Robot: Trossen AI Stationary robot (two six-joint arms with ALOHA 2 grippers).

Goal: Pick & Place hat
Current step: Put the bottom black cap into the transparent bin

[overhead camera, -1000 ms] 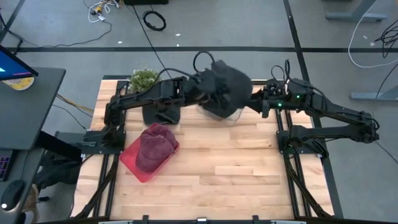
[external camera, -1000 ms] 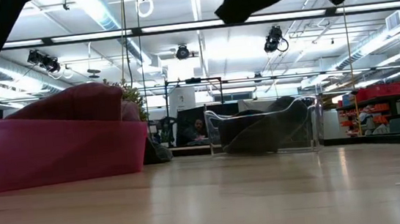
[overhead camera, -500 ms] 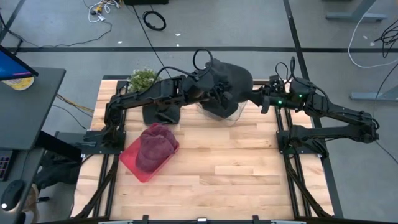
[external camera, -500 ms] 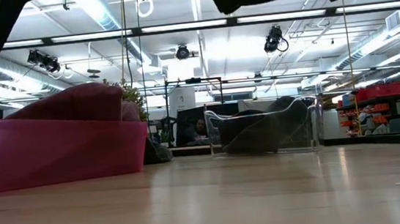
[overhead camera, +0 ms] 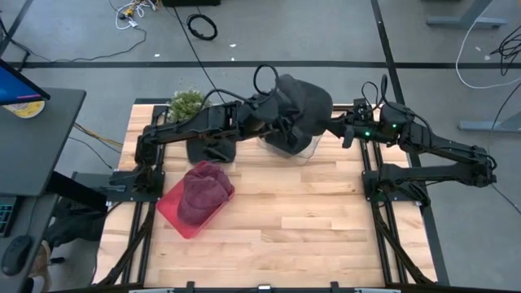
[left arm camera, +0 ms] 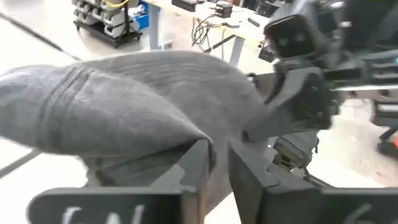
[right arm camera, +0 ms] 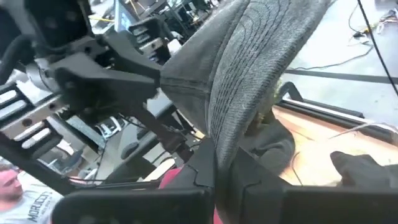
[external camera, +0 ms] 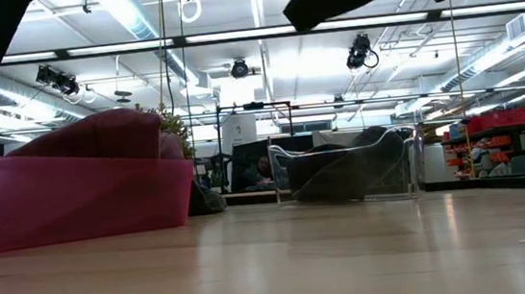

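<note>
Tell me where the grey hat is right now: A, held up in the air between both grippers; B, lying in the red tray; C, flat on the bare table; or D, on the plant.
A: the grey hat hangs above the table, pinched by the left gripper and right gripper.

Both arms reached inward over table's far edge, raised high. Left gripper (overhead camera: 281,122) came from left side, fingers (left arm camera: 199,163) nearly together, pinching hat (overhead camera: 303,104). Right gripper (overhead camera: 335,129) came from right side, fingers (right arm camera: 208,163) clamped on same hat's other edge.
</note>
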